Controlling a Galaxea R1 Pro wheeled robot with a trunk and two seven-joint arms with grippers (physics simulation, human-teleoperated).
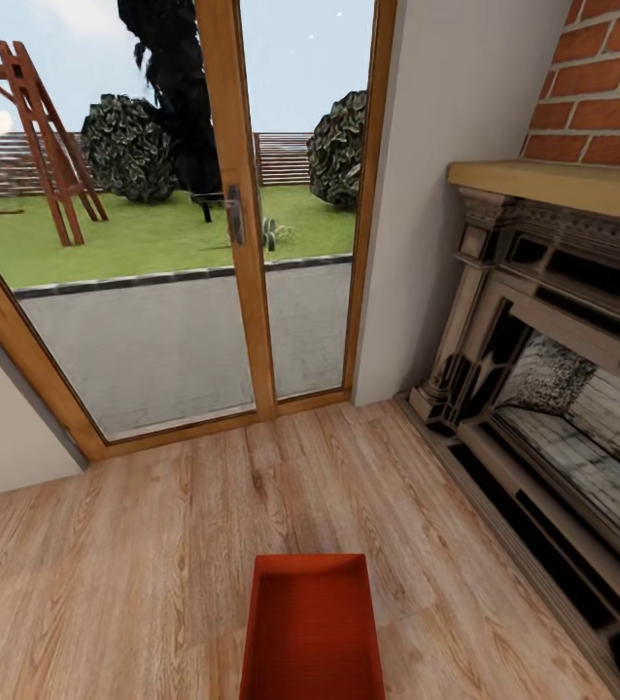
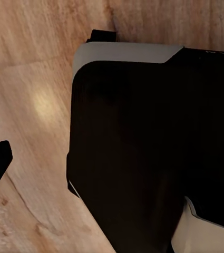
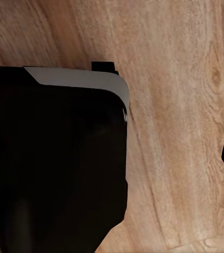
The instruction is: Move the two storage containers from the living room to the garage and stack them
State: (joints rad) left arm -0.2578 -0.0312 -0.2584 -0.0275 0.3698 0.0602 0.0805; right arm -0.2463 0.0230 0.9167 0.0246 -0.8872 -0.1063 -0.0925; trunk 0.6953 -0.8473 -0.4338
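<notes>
From the head camera, one orange-red storage container (image 1: 314, 627) sits low on the light wood plank floor (image 1: 135, 574), its open top facing up and its near end cut off by the frame edge. Beyond the container stands a wood-framed glass door (image 1: 235, 209) onto a lawn with a wooden swing frame (image 1: 48, 136). To the container's right is the brick fireplace (image 1: 563, 379) with its dark ornate surround.

The left wrist camera looks down on the plank floor (image 2: 32, 105) past a large black, grey-edged part of the robot (image 2: 148, 147). I cannot tell the state of the left fingers.

The right wrist camera shows the plank floor (image 3: 180, 105) beside the same kind of black robot body (image 3: 54, 163). Again I cannot tell how the fingers stand.
</notes>
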